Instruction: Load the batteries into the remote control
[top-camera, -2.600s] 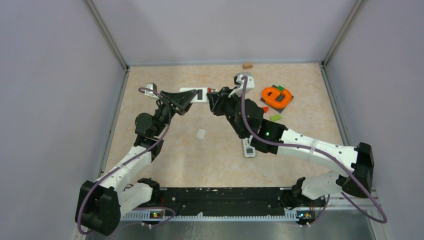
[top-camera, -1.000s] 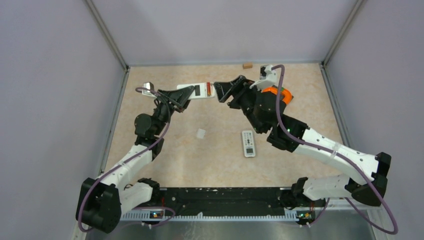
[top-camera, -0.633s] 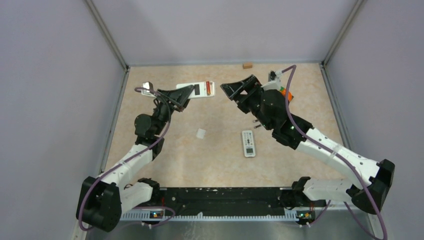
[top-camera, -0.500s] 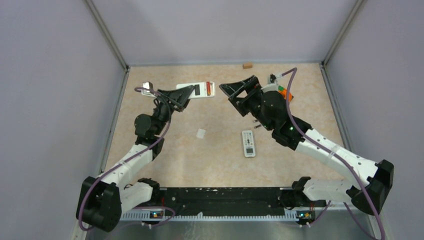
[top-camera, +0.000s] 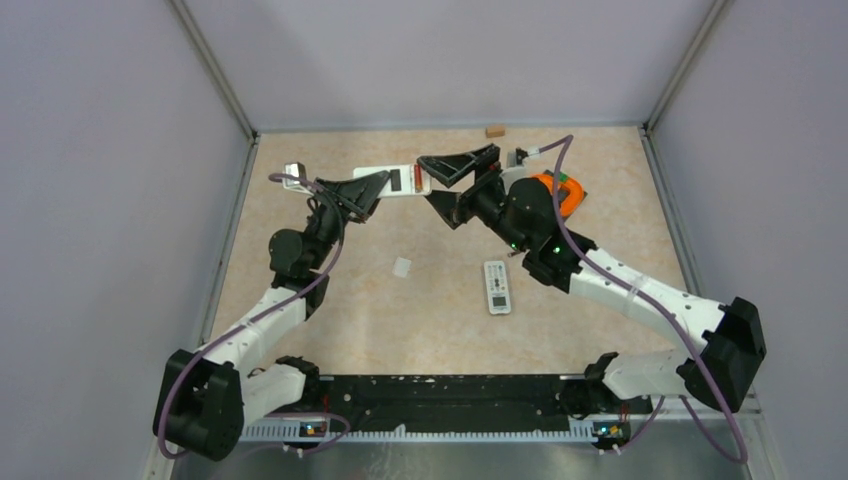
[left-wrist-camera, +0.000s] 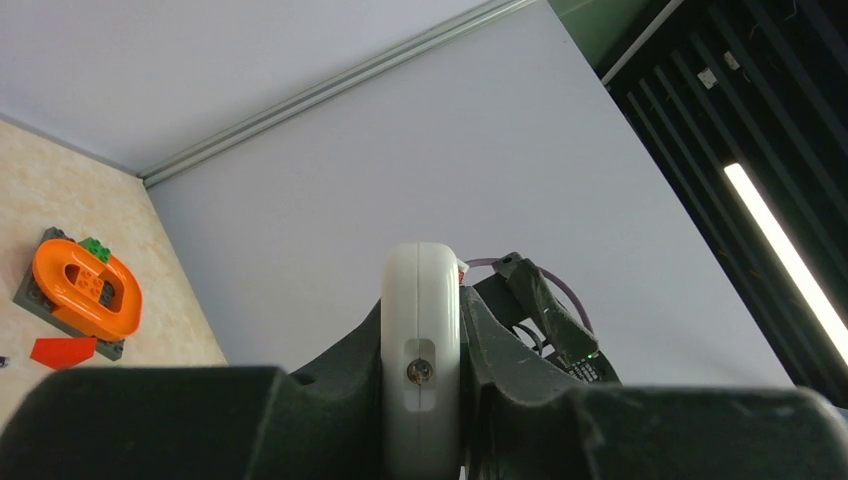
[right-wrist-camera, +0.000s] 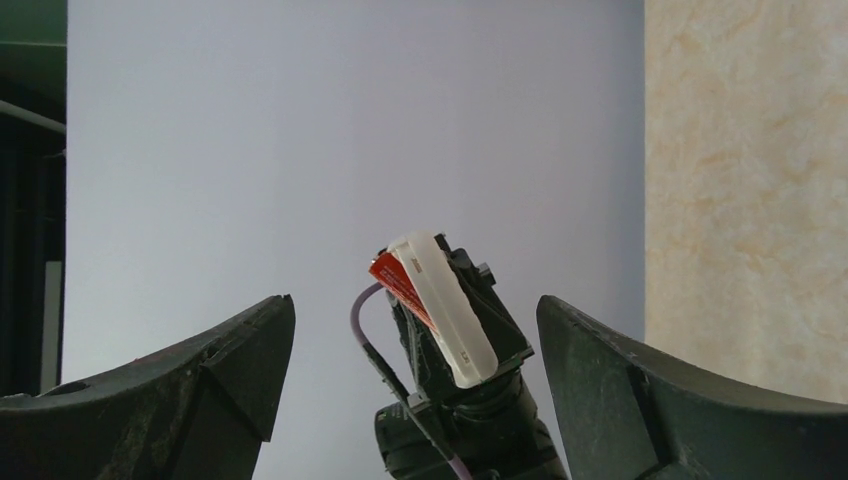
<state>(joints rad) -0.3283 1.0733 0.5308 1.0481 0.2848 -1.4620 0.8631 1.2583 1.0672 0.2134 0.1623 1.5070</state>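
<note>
From the right wrist, left fingers (left-wrist-camera: 500, 352) clench the remote (right-wrist-camera: 445, 310) (red battery (right-wrist-camera: 392, 277) aboard); right fingers (right-wrist-camera: 228, 372) released.

White remote control (top-camera: 398, 180) is off the table at far centre, clamped lengthwise in the left gripper (top-camera: 381, 185), battery bay open and facing up. A reddish battery (top-camera: 416, 180) sits at its right end. Can't tell if the dark slot beside it is filled.

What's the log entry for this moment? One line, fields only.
left gripper: shut on remote, held up | right gripper: open, empty, facing remote's end | reddish battery: in remote
</note>
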